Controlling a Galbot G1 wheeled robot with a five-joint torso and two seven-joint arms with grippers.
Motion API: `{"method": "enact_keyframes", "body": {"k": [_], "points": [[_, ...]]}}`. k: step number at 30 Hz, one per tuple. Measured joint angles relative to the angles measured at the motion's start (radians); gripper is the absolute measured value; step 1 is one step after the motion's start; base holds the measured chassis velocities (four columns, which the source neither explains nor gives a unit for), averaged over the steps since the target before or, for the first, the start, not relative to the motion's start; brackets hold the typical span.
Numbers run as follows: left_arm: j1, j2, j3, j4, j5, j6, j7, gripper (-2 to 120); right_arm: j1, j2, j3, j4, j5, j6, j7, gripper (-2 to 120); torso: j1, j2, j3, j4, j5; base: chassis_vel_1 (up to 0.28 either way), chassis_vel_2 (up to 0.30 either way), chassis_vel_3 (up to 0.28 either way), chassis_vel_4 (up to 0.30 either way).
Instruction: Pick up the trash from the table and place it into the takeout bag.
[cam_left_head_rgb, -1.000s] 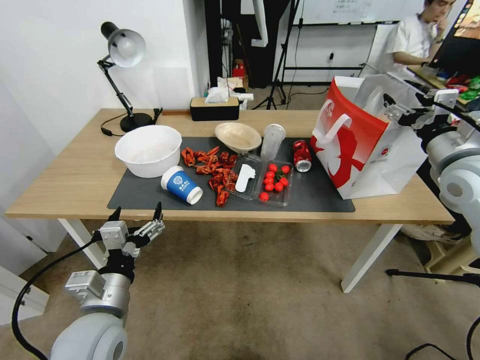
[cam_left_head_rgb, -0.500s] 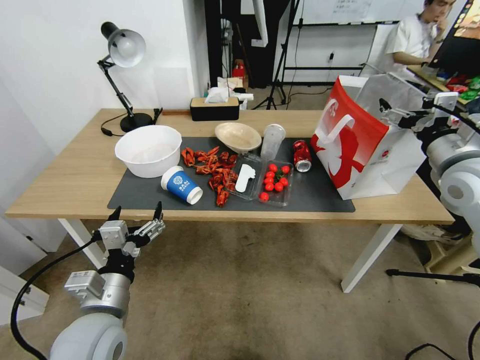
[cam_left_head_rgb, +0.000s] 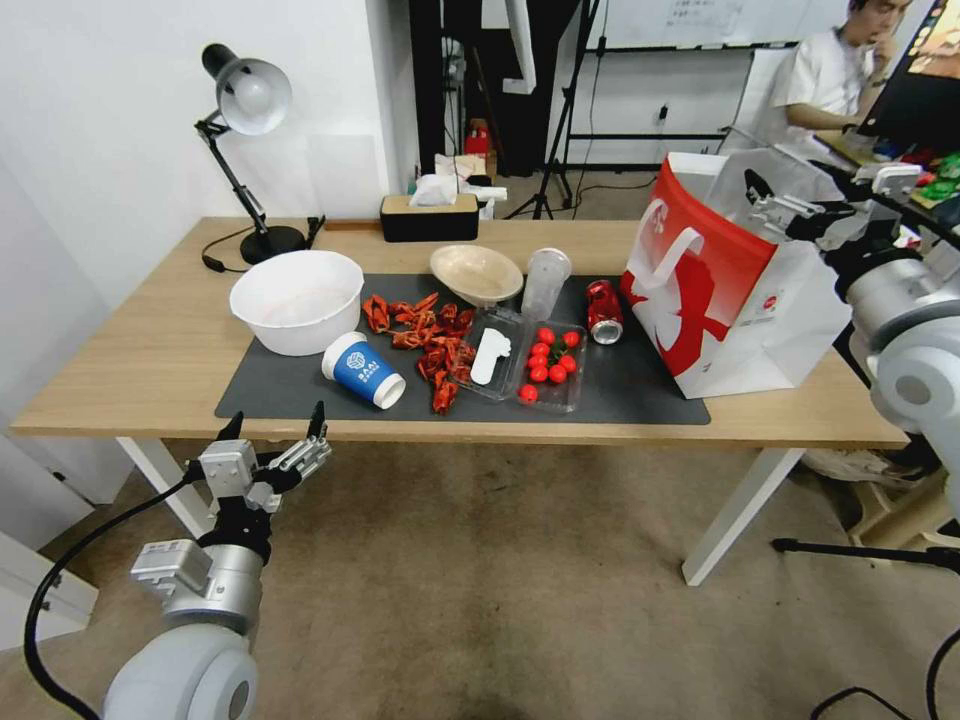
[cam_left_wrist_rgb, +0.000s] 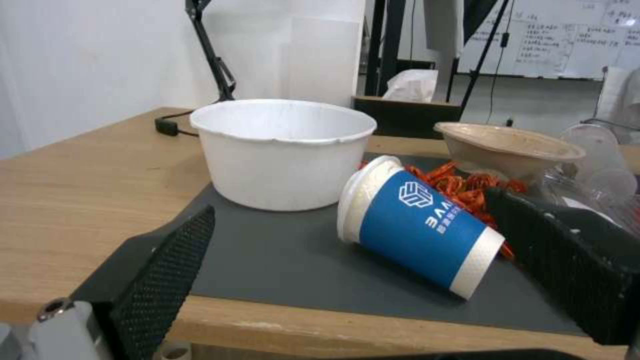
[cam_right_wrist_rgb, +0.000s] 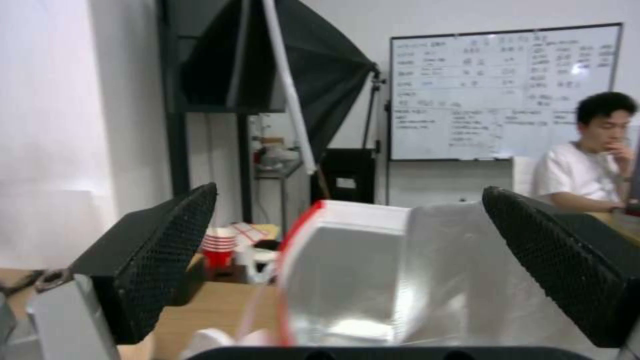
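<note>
Takeout bag: a tall boxy takeout bag (cam_left_head_rgb: 735, 290) in red and white, with flat white handles and a silvery foil lining, stands upright at the right end of the counter (cam_left_head_rgb: 130, 360), its base partly on the dark grey mat (cam_left_head_rgb: 640, 390).
Trash on the mat: one blue-and-white paper cup (cam_left_head_rgb: 363, 370) lies on its side near the front edge; one shallow beige bowl (cam_left_head_rgb: 476, 273) sits tilted at the back; one clear plastic cup (cam_left_head_rgb: 545, 283) lies just beside it; one crushed red can (cam_left_head_rgb: 603, 311) lies between that cup and the bag.
Other litter: a scatter of red shells (cam_left_head_rgb: 425, 340) lies in the middle of the mat; one clear tray (cam_left_head_rgb: 548, 365) holds nine or so small red fruits; a second clear tray (cam_left_head_rgb: 490, 360) beside it holds a white piece.
White bowl: one large white bowl (cam_left_head_rgb: 296, 300) stands at the mat's left end, just behind the paper cup.
Left claw: the left claw (cam_left_head_rgb: 272, 432) hangs above and in front of the counter's front edge, spread wide and holding nothing.
Right claw: the right claw (cam_left_head_rgb: 790, 205) hovers over the bag's open mouth, spread wide and holding nothing.
Left wrist view: shows the paper cup's (cam_left_wrist_rgb: 417, 232) lid end turned toward the white bowl (cam_left_wrist_rgb: 283, 150), the two very near each other, with shells (cam_left_wrist_rgb: 460, 185) behind.
Right wrist view: looks out across the bag's (cam_right_wrist_rgb: 373, 280) foil lining between the two black pads (cam_right_wrist_rgb: 160, 250), detail the head view lacks.
</note>
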Motion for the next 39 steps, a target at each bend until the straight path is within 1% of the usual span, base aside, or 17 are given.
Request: {"method": "enact_keyframes", "body": {"k": [3,8,10,11,13,15,16,19,20,21,22,24,26,28,31,33,39], "points": [[0.003,-0.003,-0.002,-0.001,0.0,0.0,0.001,100,-0.063,0.017,0.021,0.062,0.0,0.019,-0.025,100,0.0,0.0,0.0,0.0001,0.0,0.0,0.0,0.0,0.0],[0.003,-0.003,-0.003,-0.001,0.001,0.0,0.001,100,-0.144,0.039,0.029,0.116,-0.02,0.024,-0.054,100,0.0,0.0,0.0,0.0002,0.0,0.0,0.0,0.0,0.0],[0.001,-0.001,-0.006,0.001,0.001,0.0,0.002,100,-0.244,0.074,0.027,0.158,-0.072,0.035,-0.077,100,0.0,0.0,0.0,0.0,0.0001,0.0,0.0,0.0,0.0],[0.001,-0.001,-0.006,0.001,0.001,0.0,0.002,100,-0.244,0.074,0.027,0.158,-0.072,0.035,-0.077,100,0.0,0.0,0.0,0.0,0.0001,0.0,0.0,0.0,0.0],[0.002,-0.001,-0.008,0.002,0.0,-0.001,0.002,100,-0.309,0.107,0.023,0.182,-0.123,0.059,-0.083,100,0.0,0.0,0.0,0.0002,0.0003,0.0,0.0,0.0,0.0],[0.002,-0.001,-0.008,0.003,0.001,-0.001,0.002,100,-0.321,0.112,0.023,0.186,-0.133,0.07,-0.084,100,0.0,0.0,0.0,0.0003,0.0001,0.0,0.0,0.0,0.0],[0.003,-0.001,-0.008,0.005,0.0,-0.002,0.003,100,-0.394,0.147,0.021,0.201,-0.198,0.111,-0.092,100,0.0,0.0,0.0,0.0,0.0,0.0,0.0,0.0,0.0],[0.004,-0.001,-0.008,0.007,0.0,-0.002,0.004,100,-0.431,0.167,0.021,0.204,-0.23,0.128,-0.098,100,0.0,0.0,0.0,0.0002,0.0,0.0,0.0,0.0,0.0],[0.005,0.0,-0.008,0.009,0.0,-0.002,0.005,100,-0.479,0.192,0.02,0.206,-0.266,0.178,-0.105,100,0.0,0.0,0.0,0.0,0.0005,0.0,0.0,0.0,0.0],[0.005,0.0,-0.008,0.011,0.001,-0.002,0.007,100,-0.514,0.212,0.019,0.21,-0.288,0.2,-0.109,100,0.0,0.0,0.0,0.0002,-0.0002,0.0,0.0,0.0,0.0],[0.005,0.0,-0.008,0.011,0.001,-0.002,0.007,100,-0.514,0.212,0.019,0.21,-0.288,0.2,-0.109,100,0.0,0.0,0.0,0.0002,-0.0002,0.0,0.0,0.0,0.0],[0.006,0.001,-0.007,0.014,0.001,-0.002,0.014,100,-0.594,0.267,0.016,0.21,-0.334,0.259,-0.119,100,0.0,0.0,0.0,0.0001,0.0002,0.0,0.0,0.0,0.0],[0.005,0.001,-0.007,0.015,0.001,-0.002,0.016,100,-0.617,0.285,0.016,0.21,-0.35,0.273,-0.122,100,0.0,0.0,0.0,0.0002,-0.0001,0.0,0.0,0.0,0.0],[0.002,-0.002,-0.004,0.02,0.002,0.0,0.02,100,-0.691,0.353,0.016,0.202,-0.4,0.339,-0.129,100,0.0,0.0,0.0,0.0,0.0,0.0,0.0,0.0,0.0],[0.002,-0.003,-0.003,0.022,0.002,0.0,0.02,100,-0.716,0.378,0.014,0.197,-0.417,0.354,-0.135,100,0.0,0.0,0.0,-0.0001,-0.0001,0.0,0.0,0.0,0.0],[0.002,-0.004,0.0,0.027,0.003,0.0,0.021,100,-0.753,0.42,0.007,0.18,-0.453,0.412,-0.149,100,0.0,0.0,0.0,0.0001,-0.0002,0.0,0.0,0.0,0.0],[0.001,-0.001,0.001,0.03,0.003,0.0,0.021,100,-0.776,0.453,0.0,0.154,-0.482,0.428,-0.161,100,0.0,0.0,0.0,0.0002,0.0001,0.0,0.0,0.0,0.0]]}}
